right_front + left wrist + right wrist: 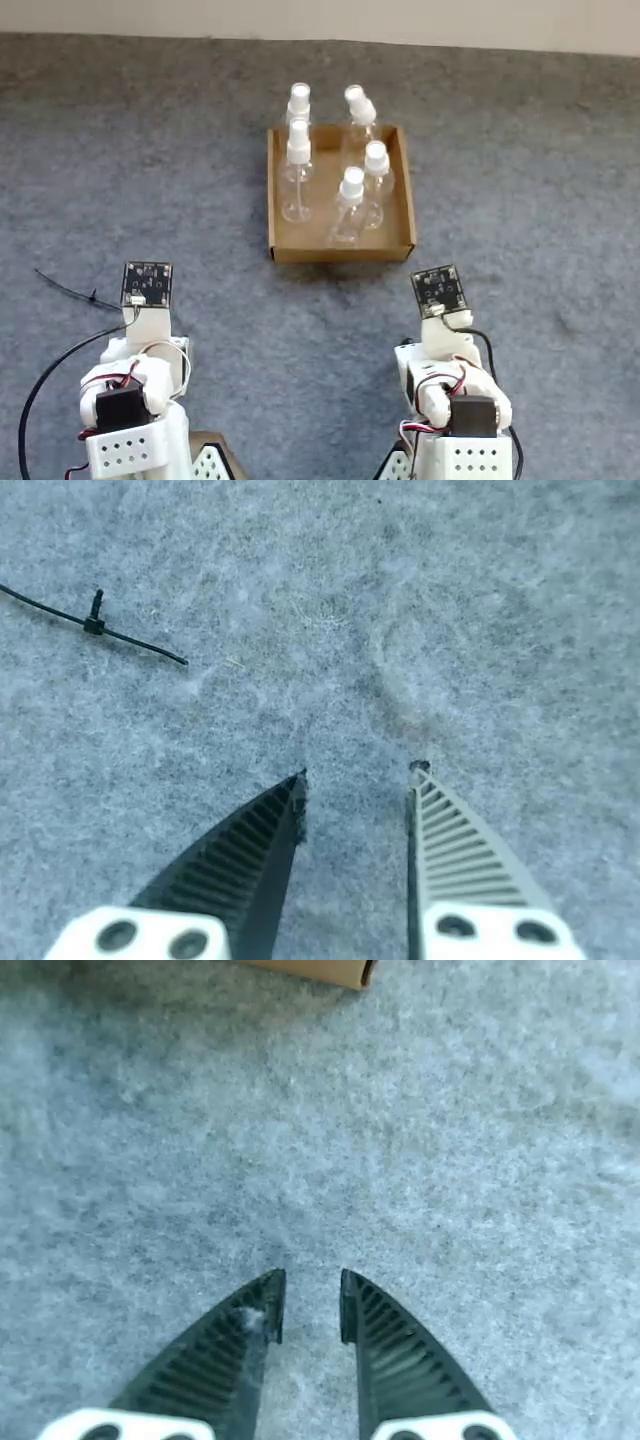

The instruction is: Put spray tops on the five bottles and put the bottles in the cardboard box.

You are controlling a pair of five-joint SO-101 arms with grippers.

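Five capped bottles [352, 205] stand crowded in the cardboard box [340, 253]. The left claw [355, 772] and right claw [312, 1305] sit empty, slightly parted; I'd say a reach into the box could topple one.

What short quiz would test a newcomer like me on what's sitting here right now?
1. How many bottles carry spray tops?
2. True or false: the left end effector grips a bottle.
3. Which lies near that end effector? A: a black cable tie. B: a spoon. C: a screwdriver.
Key: 1, five. 2, false: it is open and empty. 3, A.
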